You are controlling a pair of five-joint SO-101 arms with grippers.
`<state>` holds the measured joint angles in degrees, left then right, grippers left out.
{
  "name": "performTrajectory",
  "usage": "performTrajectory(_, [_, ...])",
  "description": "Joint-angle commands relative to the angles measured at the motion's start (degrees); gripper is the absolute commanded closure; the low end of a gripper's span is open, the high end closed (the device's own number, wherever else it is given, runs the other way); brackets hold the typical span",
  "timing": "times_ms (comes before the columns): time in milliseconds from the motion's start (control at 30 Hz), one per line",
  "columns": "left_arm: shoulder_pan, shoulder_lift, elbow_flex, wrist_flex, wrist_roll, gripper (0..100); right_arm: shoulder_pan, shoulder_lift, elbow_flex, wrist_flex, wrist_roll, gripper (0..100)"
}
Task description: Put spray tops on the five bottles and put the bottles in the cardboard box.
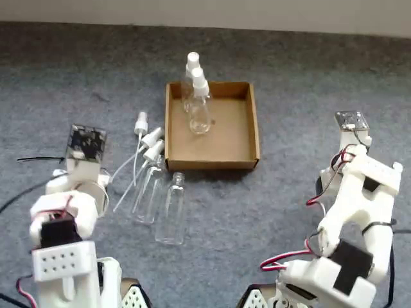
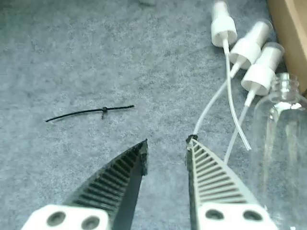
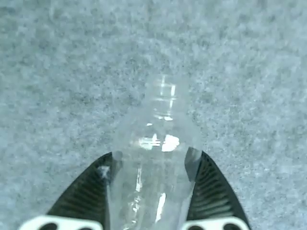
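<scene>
Bottles with spray tops (image 1: pixel 200 115) stand two together in the cardboard box (image 1: pixel 254 122), while two uncapped bottles (image 1: pixel 172 212) lie on the grey surface (image 1: pixel 289 77) just outside it, beside three loose spray tops (image 1: pixel 153 136). Right end effector (image 3: pixel 156 155) pinches a fifth clear bottle (image 3: pixel 160 120), also uncapped. Left end effector (image 2: pixel 168 142) hangs spread over the surface near the loose tops' tubes and a black cable tie (image 2: pixel 103 111).

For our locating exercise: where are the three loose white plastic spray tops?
In the high view the white spray tops lie just left of the brown cardboard box, beside the lying clear bottles.
</scene>
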<state>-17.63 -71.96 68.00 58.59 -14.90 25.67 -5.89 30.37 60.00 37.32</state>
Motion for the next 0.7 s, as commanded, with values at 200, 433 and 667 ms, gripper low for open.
performTrajectory(200, [2.8, 59.6, -63.3, 21.1, 0.6, 86, 1.4, 24.0, -26.6, 10.2, 8.3, 97.4])
performTrajectory(433, [7.9, 92.5, -98.2, 26.7, 6.9, 81, 1.3, 30.0, -36.4, 14.9, 8.3, 87.6])
performTrajectory(667, [10.4, 116.1, -121.7, 27.6, 10.4, 81, 0.4, 30.0, -36.7, 17.1, 5.4, 83.9])
